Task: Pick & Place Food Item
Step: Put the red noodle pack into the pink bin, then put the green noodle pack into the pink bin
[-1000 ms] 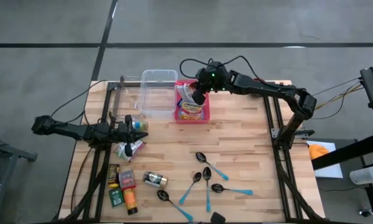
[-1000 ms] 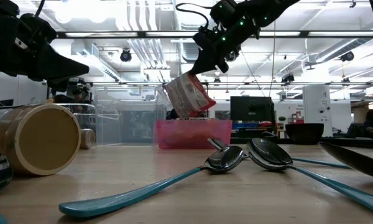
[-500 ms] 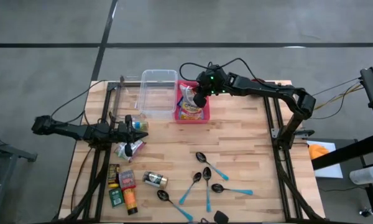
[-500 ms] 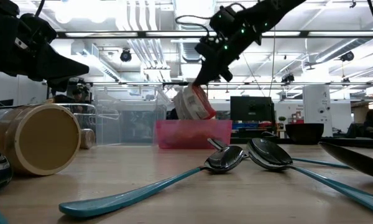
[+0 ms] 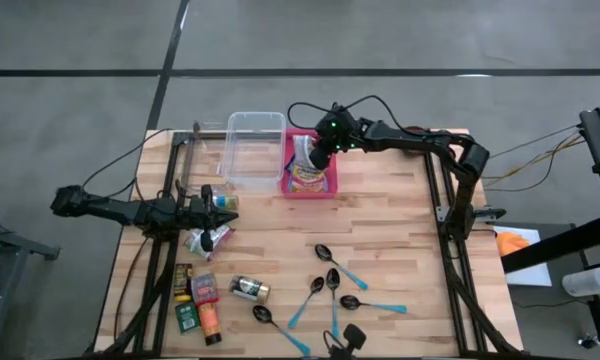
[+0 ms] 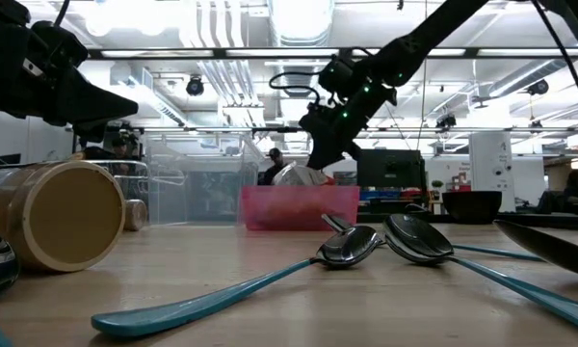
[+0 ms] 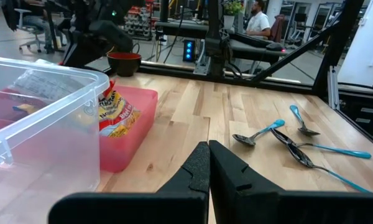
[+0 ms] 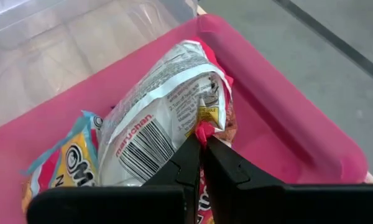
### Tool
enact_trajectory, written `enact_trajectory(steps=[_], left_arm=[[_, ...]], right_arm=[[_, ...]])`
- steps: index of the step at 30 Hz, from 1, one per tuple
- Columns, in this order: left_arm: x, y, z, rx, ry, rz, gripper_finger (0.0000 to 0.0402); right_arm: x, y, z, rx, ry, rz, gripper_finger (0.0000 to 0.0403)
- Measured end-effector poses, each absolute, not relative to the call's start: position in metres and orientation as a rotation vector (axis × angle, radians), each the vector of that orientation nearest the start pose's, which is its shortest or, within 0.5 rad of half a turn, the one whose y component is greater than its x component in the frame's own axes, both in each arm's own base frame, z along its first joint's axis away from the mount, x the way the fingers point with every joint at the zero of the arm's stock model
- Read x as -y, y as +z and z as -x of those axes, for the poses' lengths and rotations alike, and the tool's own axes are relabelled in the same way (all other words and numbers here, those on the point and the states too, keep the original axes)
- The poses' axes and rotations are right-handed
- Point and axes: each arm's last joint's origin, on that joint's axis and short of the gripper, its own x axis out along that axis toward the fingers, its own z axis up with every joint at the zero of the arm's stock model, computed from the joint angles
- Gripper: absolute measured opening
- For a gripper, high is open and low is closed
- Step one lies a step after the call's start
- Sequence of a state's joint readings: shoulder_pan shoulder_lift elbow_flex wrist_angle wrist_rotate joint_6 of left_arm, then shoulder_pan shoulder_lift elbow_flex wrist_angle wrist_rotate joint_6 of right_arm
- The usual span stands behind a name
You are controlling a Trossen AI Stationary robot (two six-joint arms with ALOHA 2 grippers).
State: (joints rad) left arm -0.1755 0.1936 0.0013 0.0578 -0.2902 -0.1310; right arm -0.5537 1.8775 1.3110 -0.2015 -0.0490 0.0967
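My right gripper (image 8: 202,154) is shut on a white ramen packet (image 8: 150,134) and has it down inside the pink bin (image 5: 331,187) at the table's far middle. In the low view only the packet's top (image 6: 291,175) shows above the bin's rim. A second packet, yellow and orange (image 8: 73,163), lies in the same bin. My left gripper (image 7: 208,163) is shut on nothing and waits at the table's left side (image 5: 218,208). My right gripper pinches the packet's red crimped end (image 8: 203,129) between its two fingers. The fingers slant down at it from the table's right side. The packet hangs below them, tilted, its lower part inside the pink bin; whether that part rests on the yellow packet I cannot tell.
A clear plastic bin (image 5: 253,150) stands right beside the pink bin, on its left. Several teal-handled spoons (image 5: 332,290) lie in the near middle. Cans, tubes and small packs (image 5: 205,300) lie at the near left, with a tin (image 5: 248,289) beside them.
My right gripper has gone down toward the pink bin with the ramen packet, tipping its fingers more steeply. The packet, which hung clear above the bin's rim, has sunk into the bin and stays held.
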Motion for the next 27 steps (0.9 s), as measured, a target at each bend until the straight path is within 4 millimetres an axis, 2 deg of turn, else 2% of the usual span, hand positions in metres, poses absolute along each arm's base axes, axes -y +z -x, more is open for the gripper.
enact_trajectory(steps=[9,12,21,27], left_arm=[[0.011,0.154,-0.107,-0.123,0.123,0.1,0.0],[0.011,0.154,-0.107,-0.123,0.123,0.1,0.0],[0.011,0.154,-0.107,-0.123,0.123,0.1,0.0],[0.011,0.154,-0.107,-0.123,0.123,0.1,0.0]], right_arm=[[0.213,0.207,-0.348,-0.724,-0.508,-0.304,0.002],[0.213,0.207,-0.348,-0.717,-0.52,-0.332,0.0052],[0.216,0.209,-0.346,-0.7,-0.575,-0.367,0.0185],[0.215,0.22,-0.341,-0.698,-0.634,-0.342,0.0226]])
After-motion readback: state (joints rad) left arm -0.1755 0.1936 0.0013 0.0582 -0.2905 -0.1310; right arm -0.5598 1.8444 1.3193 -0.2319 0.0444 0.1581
